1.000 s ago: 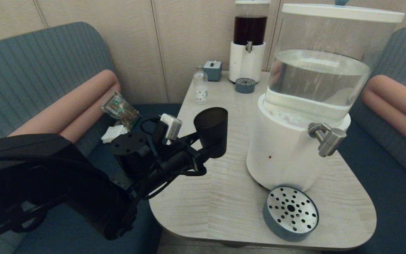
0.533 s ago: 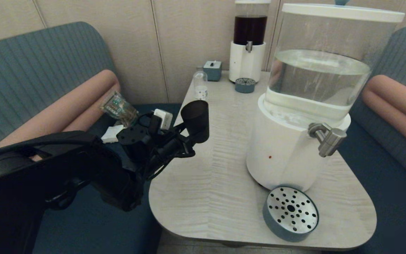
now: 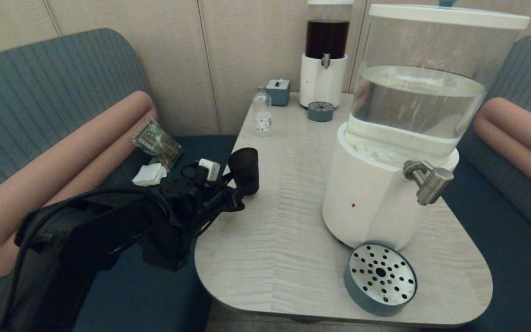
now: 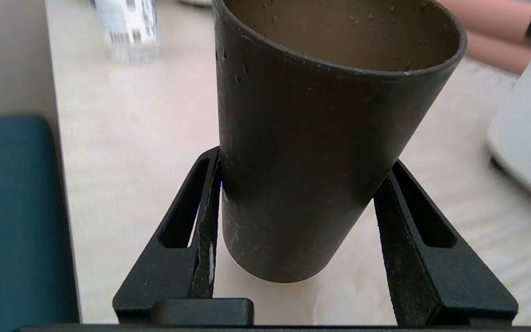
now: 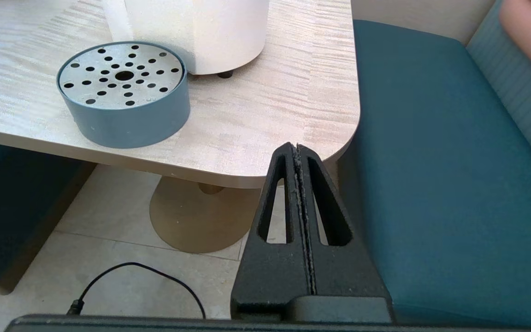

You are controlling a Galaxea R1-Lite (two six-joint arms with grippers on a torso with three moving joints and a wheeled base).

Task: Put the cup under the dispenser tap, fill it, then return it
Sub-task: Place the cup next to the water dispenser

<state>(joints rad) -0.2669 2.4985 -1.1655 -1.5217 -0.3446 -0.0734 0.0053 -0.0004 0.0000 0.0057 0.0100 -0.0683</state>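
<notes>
The small dark brown-black tapered plastic cup (image 3: 244,169) sits upright, mouth up, clamped between the two fingers of the left gripper (image 4: 300,230); it hangs above the left edge of the pale wood-grain table (image 3: 293,240), leaning slightly in the left wrist view; droplets fleck its inside wall, contents not discernible. The stubby brushed-steel dispenser tap (image 3: 429,182) on the large white-based water dispenser (image 3: 367,198) lies well apart, across the table toward the robot's right; the round perforated drip tray (image 3: 380,278) stands below and in front of it. Judgement: the left arm is nearer the cup's resting side. The right gripper (image 5: 298,152) is parked off the table's near right corner, fingers pressed together, holding nothing.
</notes>
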